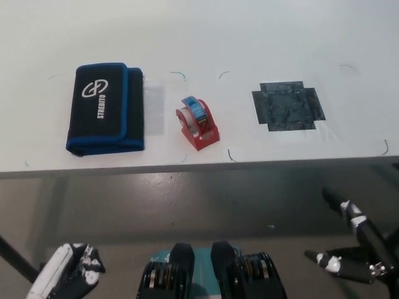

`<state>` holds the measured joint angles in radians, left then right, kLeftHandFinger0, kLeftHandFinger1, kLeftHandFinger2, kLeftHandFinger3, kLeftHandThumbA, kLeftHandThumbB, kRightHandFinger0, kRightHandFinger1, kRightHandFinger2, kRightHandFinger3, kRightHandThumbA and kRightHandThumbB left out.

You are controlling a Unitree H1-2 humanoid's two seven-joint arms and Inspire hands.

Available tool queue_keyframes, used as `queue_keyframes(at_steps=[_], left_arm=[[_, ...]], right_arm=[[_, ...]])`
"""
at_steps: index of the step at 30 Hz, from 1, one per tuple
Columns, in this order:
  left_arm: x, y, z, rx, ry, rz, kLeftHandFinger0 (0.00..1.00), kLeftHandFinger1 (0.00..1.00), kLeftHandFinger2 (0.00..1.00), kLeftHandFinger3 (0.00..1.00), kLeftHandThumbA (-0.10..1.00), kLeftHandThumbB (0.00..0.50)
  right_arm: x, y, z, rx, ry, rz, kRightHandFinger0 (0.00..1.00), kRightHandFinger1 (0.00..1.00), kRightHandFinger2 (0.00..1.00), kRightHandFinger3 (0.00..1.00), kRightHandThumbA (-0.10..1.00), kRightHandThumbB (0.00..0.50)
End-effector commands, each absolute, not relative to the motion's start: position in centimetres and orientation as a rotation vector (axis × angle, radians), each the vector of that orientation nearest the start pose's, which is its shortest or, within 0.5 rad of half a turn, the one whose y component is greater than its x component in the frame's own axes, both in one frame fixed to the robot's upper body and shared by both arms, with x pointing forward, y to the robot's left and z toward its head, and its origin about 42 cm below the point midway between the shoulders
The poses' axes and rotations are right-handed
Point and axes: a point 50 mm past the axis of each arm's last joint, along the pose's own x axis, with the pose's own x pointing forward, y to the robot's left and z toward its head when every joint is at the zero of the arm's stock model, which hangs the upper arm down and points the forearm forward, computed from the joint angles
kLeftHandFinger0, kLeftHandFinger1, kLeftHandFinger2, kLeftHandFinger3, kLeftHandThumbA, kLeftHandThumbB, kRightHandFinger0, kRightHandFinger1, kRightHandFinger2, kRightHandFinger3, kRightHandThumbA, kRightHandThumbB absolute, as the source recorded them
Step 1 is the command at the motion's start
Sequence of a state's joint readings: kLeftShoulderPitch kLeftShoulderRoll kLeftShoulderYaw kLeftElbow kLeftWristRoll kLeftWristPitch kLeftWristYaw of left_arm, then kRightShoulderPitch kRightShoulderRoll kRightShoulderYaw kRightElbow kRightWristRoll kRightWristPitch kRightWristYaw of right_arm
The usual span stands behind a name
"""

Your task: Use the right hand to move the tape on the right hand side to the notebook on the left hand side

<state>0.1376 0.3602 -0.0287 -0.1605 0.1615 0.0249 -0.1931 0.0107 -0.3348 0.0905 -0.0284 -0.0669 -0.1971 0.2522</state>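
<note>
Nearest you, at the lower right, your black right hand (355, 249) hangs below the table edge over the grey floor. Its fingers (341, 205) are spread well apart, dark-tipped, and they hold and touch nothing.

At the lower left corner, your white left hand (68, 274) rests low by the floor, partly cut by the picture's edge. Its fingers look curled inward, but you cannot tell for certain whether they are closed; nothing is seen in it.

Next, the white flat table (262, 37), its near edge running across the middle of the view.

On it, close to the near edge and about mid-width, the red plastic tape dispenser with a blue roll of tape (197, 122). It stands on the bare tabletop, untouched by either hand.

To its left, near but apart, the black fabric-covered notebook with blue trim and white lettering (105, 109), lying flat and closed.

To the dispenser's right, well apart, a dark cross-shaped patch of tape strips (288, 106) stuck flat on the tabletop.

Farther out, small thin dark curved marks (179, 74) dot the surface.
</note>
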Motion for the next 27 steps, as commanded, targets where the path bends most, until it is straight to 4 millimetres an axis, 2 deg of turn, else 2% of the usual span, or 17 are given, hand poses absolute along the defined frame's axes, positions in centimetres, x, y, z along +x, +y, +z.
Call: queue_keyframes(at_steps=[1,2,4,7,8,12,14,19,23,27], left_arm=[[23.4,30.7,12.0,0.532,0.027,-0.238,0.12,0.11,0.19,0.39,-0.03,0.062],[23.7,30.6,12.0,0.529,0.016,-0.242,0.12,0.11,0.2,0.4,-0.03,0.061],[24.2,30.6,12.3,0.537,0.015,-0.235,0.15,0.14,0.23,0.4,0.02,0.067],[24.3,30.6,12.4,0.533,0.012,-0.234,0.15,0.14,0.23,0.41,0.02,0.067],[24.6,30.8,12.8,0.544,-0.004,-0.235,0.13,0.12,0.2,0.4,0.0,0.068],[24.7,30.8,12.7,0.535,0.0,-0.235,0.13,0.11,0.19,0.38,-0.03,0.07],[24.3,30.6,12.4,0.533,0.009,-0.244,0.11,0.1,0.18,0.37,-0.05,0.07],[23.7,30.4,12.1,0.534,0.018,-0.246,0.12,0.11,0.19,0.39,-0.06,0.071],[24.0,30.5,12.1,0.55,0.015,-0.246,0.16,0.14,0.23,0.4,0.01,0.074],[24.4,30.6,12.6,0.543,0.004,-0.241,0.16,0.13,0.21,0.41,-0.01,0.071]], right_arm=[[28.2,-28.2,12.4,-0.596,-0.195,0.416,1.0,1.0,1.0,1.0,0.88,0.122],[28.7,-28.4,12.2,-0.594,-0.198,0.409,1.0,1.0,1.0,1.0,0.87,0.139],[29.3,-28.6,12.6,-0.595,-0.208,0.394,1.0,1.0,1.0,1.0,0.92,0.132],[29.5,-28.7,12.7,-0.593,-0.215,0.383,1.0,1.0,1.0,1.0,0.91,0.141],[29.6,-28.7,13.1,-0.606,-0.217,0.37,1.0,1.0,1.0,1.0,0.93,0.153],[29.7,-28.9,13.0,-0.603,-0.213,0.369,1.0,1.0,1.0,1.0,0.91,0.132],[28.9,-29.1,12.6,-0.607,-0.202,0.363,1.0,1.0,1.0,1.0,0.93,0.143],[28.5,-29.3,12.4,-0.577,-0.183,0.371,1.0,1.0,1.0,1.0,0.9,0.142],[28.8,-29.3,12.5,-0.568,-0.181,0.365,1.0,1.0,1.0,1.0,0.91,0.134],[29.2,-29.2,12.8,-0.558,-0.187,0.365,1.0,1.0,1.0,1.0,0.92,0.147]])
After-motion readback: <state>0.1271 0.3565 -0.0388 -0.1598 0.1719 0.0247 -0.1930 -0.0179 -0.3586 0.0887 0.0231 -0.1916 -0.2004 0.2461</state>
